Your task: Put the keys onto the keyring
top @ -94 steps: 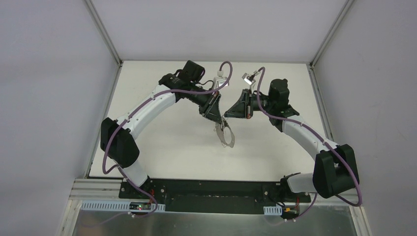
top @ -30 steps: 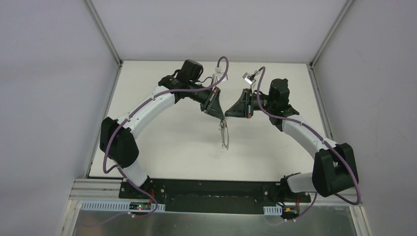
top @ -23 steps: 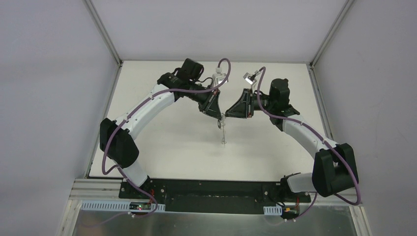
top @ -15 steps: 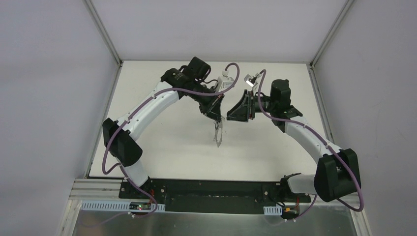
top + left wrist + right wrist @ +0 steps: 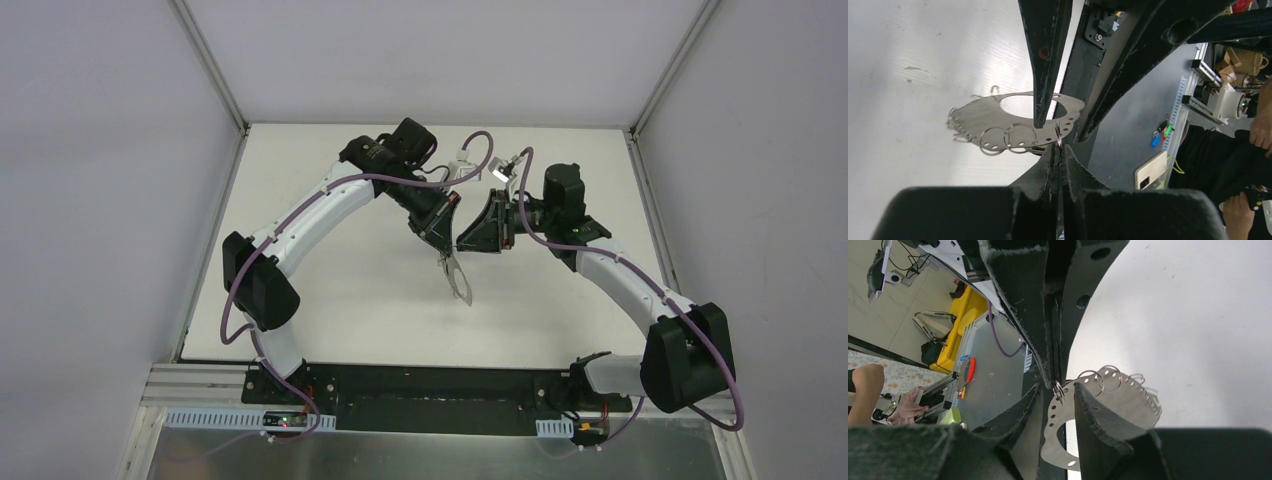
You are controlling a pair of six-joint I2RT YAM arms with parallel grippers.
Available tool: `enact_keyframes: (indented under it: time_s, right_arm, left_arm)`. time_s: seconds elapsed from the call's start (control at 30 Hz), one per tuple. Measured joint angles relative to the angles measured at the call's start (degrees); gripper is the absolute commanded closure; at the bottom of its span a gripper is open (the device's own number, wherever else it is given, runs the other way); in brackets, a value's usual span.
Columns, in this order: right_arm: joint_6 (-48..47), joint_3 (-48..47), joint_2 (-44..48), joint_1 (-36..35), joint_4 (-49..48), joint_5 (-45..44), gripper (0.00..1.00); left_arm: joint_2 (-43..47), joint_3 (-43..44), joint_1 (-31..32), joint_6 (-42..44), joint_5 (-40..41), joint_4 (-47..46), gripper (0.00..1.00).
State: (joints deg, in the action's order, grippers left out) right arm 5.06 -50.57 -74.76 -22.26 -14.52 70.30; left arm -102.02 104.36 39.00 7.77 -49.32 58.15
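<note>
The keyring point(image 5: 456, 279) is a flat silvery oval plate with a big hole, small rim holes and several thin split rings. It hangs below my left gripper point(image 5: 446, 244) over the table. In the left wrist view my left gripper point(image 5: 1058, 146) is shut on a split ring at the rim of the keyring point(image 5: 983, 115). My right gripper point(image 5: 1057, 387) is open, its fingers point(image 5: 1098, 415) either side of that ring, tip to tip with the left gripper point(image 5: 1054, 375). The keyring's plate point(image 5: 1134, 399) lies behind them. The black-headed key is not in view.
The white table point(image 5: 340, 280) lies under both arms, with grey walls on three sides. A black base rail point(image 5: 430, 385) runs along the near edge. Both arms meet above the table's middle.
My left arm has shifted right and turned its wrist, so the keyring swung from edge-on to slanting down and right. My right gripper has opened a little at the left gripper's tips.
</note>
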Motion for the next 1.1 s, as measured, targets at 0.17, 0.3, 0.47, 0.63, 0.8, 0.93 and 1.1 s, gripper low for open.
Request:
enact_keyframes:
  time_s: [0.17,0.3,0.47,0.63,0.8,0.93,1.1]
  right_arm:
    - [0.0,0.0,0.0,-0.7,0.1,0.5,0.74]
    - [0.0,0.0,0.0,-0.9,0.1,0.9,0.79]
    - [-0.1,0.0,0.0,-1.0,0.2,1.1,0.9]
    - [-0.2,0.0,-0.1,-1.0,0.2,1.5,1.0]
    - [-0.1,-0.7,-0.8,-1.0,0.4,1.9,1.0]
    - [0.5,-1.0,-1.0,-0.9,0.1,1.3,1.0]
    - [3.5,-1.0,-1.2,-0.7,-2.0,0.2,1.0]
  left_arm:
    - [0.0,0.0,0.0,-1.5,-1.6,-0.6,1.0]
    - [0.0,0.0,0.0,-2.3,-2.1,-0.9,1.0]
    - [0.0,0.0,0.0,-2.5,-2.7,-1.1,1.0]
    - [0.0,-0.2,-0.1,-2.5,-2.9,-1.3,1.0]
    - [0.0,-0.3,-0.5,-2.4,-3.0,-1.4,0.95]
    - [0.0,-0.7,-1.3,-2.4,-3.3,-2.6,0.8]
    - [1.0,-4.3,-2.9,-2.8,-5.1,-6.7,0.71]
